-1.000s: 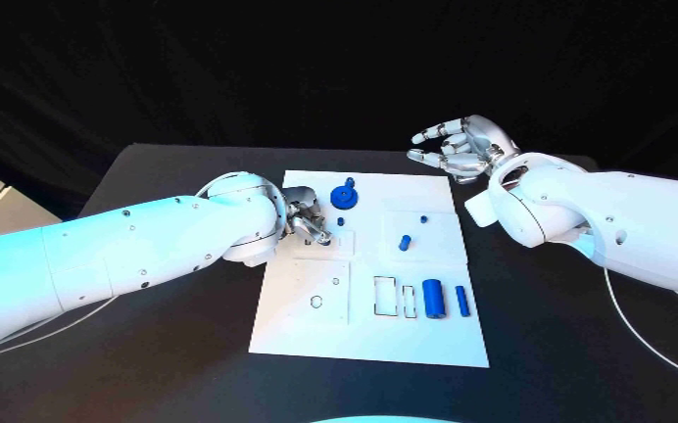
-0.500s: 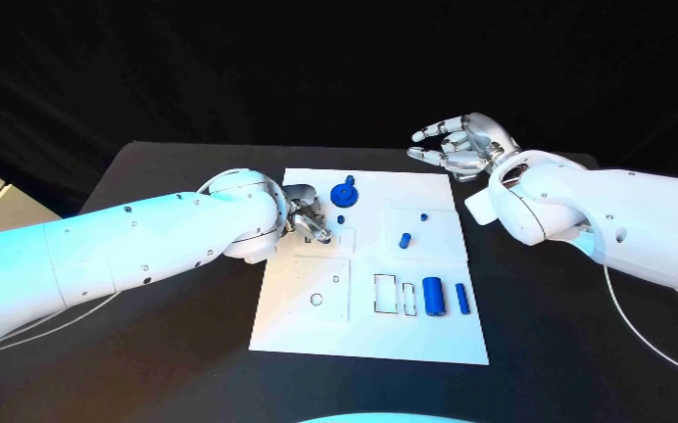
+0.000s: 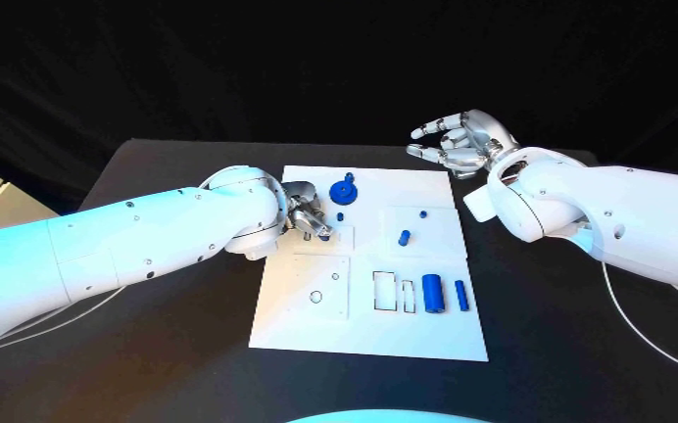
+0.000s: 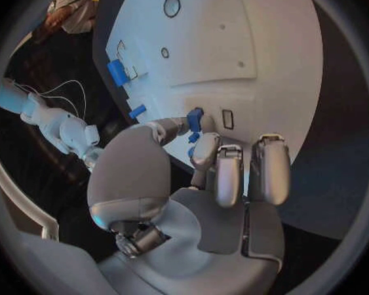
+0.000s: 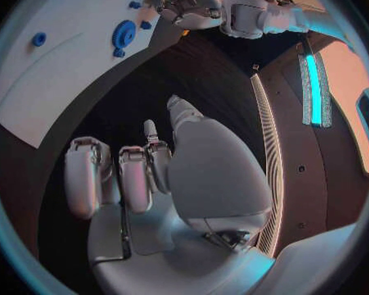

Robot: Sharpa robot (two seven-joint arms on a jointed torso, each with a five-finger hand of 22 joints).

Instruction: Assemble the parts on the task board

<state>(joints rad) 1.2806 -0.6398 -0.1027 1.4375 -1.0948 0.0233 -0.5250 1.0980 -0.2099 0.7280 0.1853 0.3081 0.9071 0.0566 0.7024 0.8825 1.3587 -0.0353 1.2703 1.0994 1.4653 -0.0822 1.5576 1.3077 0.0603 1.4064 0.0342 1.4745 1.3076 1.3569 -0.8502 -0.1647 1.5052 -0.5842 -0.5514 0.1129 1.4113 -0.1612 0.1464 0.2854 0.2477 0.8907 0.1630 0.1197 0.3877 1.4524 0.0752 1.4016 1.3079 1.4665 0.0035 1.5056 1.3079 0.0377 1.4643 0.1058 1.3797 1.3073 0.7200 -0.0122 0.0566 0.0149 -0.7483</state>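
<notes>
The white task board (image 3: 370, 330) lies in the middle of the table. My left hand (image 3: 310, 216) rests over its far left part and pinches a small blue part (image 4: 194, 119) between thumb and a finger, close to a small rectangular slot (image 4: 227, 118). A blue gear (image 3: 344, 193) stands just beyond the hand. A short blue piece (image 3: 405, 241) sits mid-board, and two blue cylinders (image 3: 434, 295) lie beside the empty rectangular slots. My right hand (image 3: 460, 144) hovers past the board's far right corner, fingers apart, holding nothing.
The black table (image 3: 156, 345) surrounds the board, with bare surface at its left, right and front. My left forearm (image 3: 141, 242) crosses the table's left side. The right wrist view shows the board (image 5: 61, 72), the gear (image 5: 124, 33) and my left hand (image 5: 184, 3).
My left hand has stayed in place over the board with the small blue part. The right hand has barely shifted.
</notes>
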